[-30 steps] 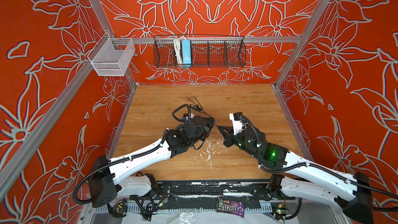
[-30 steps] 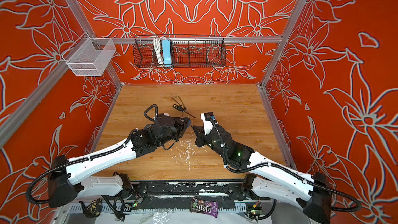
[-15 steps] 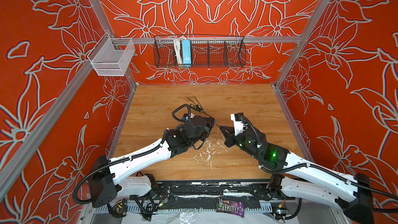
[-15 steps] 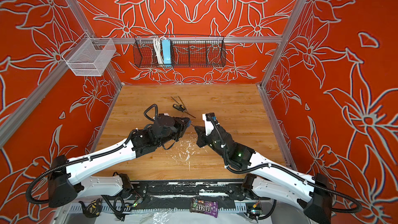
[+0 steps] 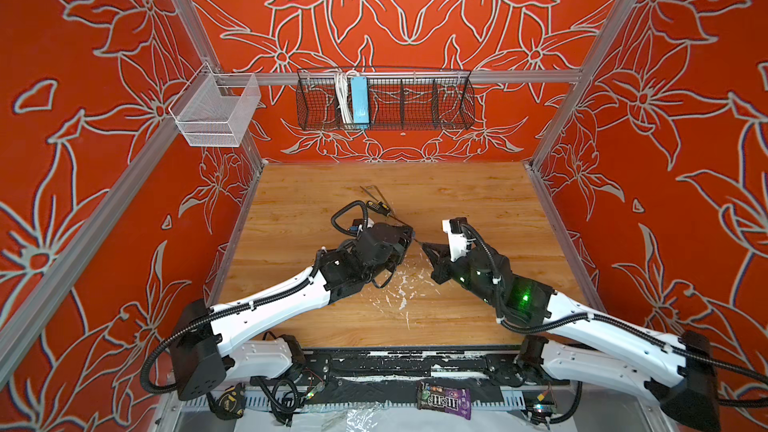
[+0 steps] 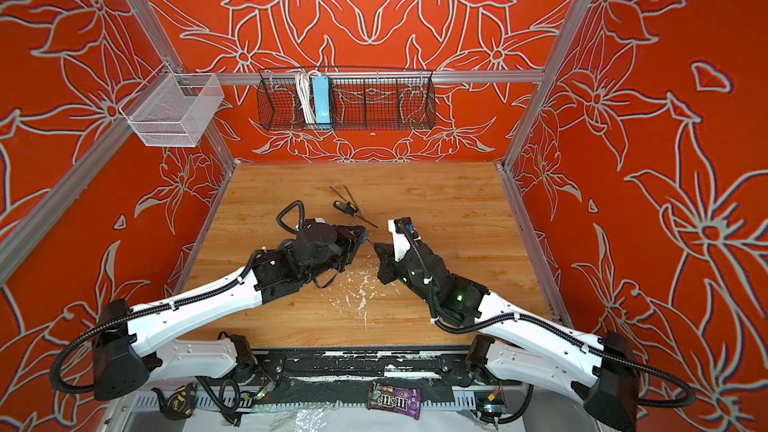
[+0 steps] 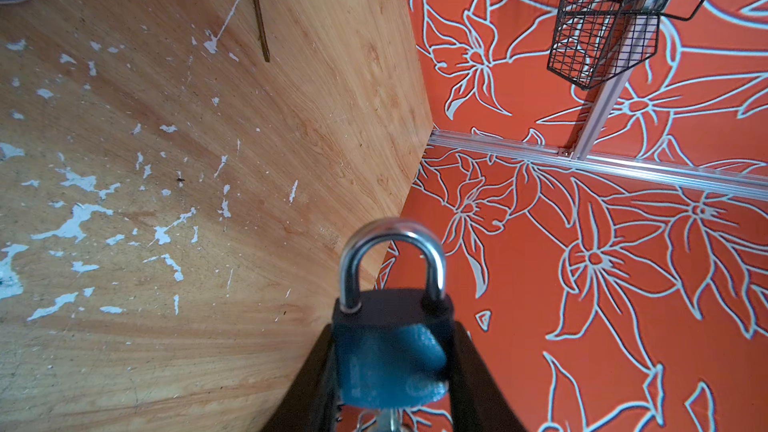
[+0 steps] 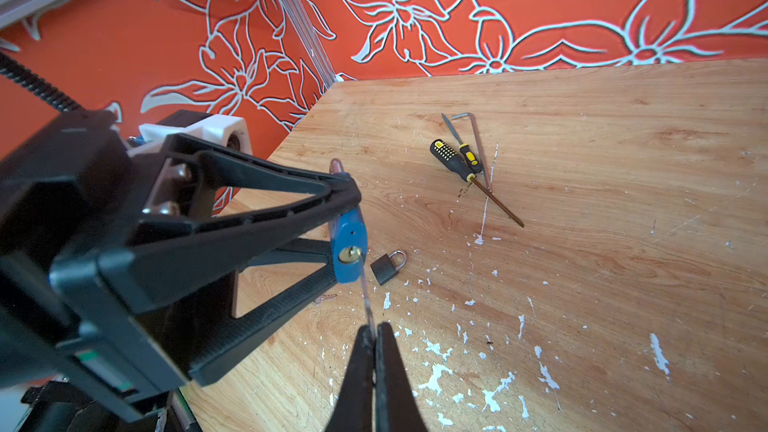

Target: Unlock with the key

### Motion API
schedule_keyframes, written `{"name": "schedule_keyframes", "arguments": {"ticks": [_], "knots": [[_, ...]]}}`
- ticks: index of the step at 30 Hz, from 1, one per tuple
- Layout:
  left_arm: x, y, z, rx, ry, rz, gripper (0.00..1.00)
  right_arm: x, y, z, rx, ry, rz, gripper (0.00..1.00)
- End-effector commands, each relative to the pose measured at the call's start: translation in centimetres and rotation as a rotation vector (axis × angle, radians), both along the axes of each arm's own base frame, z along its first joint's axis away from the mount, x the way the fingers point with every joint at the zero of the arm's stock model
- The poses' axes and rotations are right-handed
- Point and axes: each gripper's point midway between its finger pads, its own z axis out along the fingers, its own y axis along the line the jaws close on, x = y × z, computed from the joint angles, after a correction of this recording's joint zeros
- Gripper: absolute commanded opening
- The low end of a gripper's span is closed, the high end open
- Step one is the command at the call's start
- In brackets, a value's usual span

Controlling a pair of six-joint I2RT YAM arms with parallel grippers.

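- The left pincer [image 5: 406, 238] is clamping a small blue padlock with a silver steel shackle [image 8: 348, 238] by its two narrow sides, at a part-open width set by the body. It is holding the lock in the air above the middle of the wooden tabletop [image 8: 623, 243].
- The shackle is sitting fully down in the body, so the lock is probably not yet open.
- The right pincer [image 8: 375, 336] is pinching shut on a thin silver key [image 8: 365, 297], with only the blade showing.
- The blade tip is reaching the lock's base right beside the brass keyhole [image 8: 349, 254]. Whether it is entering is not clear.
- The padlock is likely dense for its size, rigid and smooth-sided, so it may be prone to twisting under the key's push. Gripping the narrow sides low on the body seems the soundest hold.
- The key looks light, stiff and flat, and liable to pivot between the pads. Its head, taken flat, is the place to hold it.
- A small black padlock [image 8: 386, 266] and a black-and-yellow screwdriver [image 8: 451, 157] are lying on the tabletop, toward its far edge from the held lock.
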Motion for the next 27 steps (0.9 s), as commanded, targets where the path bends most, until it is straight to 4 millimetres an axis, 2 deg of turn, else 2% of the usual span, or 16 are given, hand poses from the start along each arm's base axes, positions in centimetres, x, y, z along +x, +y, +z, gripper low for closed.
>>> {"name": "schedule_keyframes", "arguments": {"ticks": [1,9,17,19,21,24,27], "knots": [[-0.1,-0.6,1.3,-0.044,-0.025,-0.014,0.0,0.1,0.5,2.5,0.054,-0.045,0.013,0.0],[0.0,-0.5,1.1,-0.044,-0.022,-0.01,0.0,0.0,0.8,3.5,0.071,-0.06,0.027,0.0],[-0.1,-1.1,1.7,-0.073,-0.036,-0.031,0.0,0.6,1.3,1.7,0.05,-0.024,0.012,0.0],[-0.1,-1.4,2.1,-0.081,-0.043,-0.045,0.0,1.0,0.8,1.3,0.036,-0.021,-0.027,0.0],[-0.2,-1.7,2.4,-0.076,-0.05,-0.06,0.0,1.2,1.0,1.9,0.06,-0.035,-0.026,0.0],[-0.5,-2.6,2.6,-0.082,-0.047,-0.096,0.0,0.7,2.2,3.9,0.156,-0.043,0.036,0.0],[-1.1,-4.3,3.5,-0.104,-0.064,-0.16,0.0,1.4,2.6,4.8,0.172,-0.041,0.04,0.0]]}}
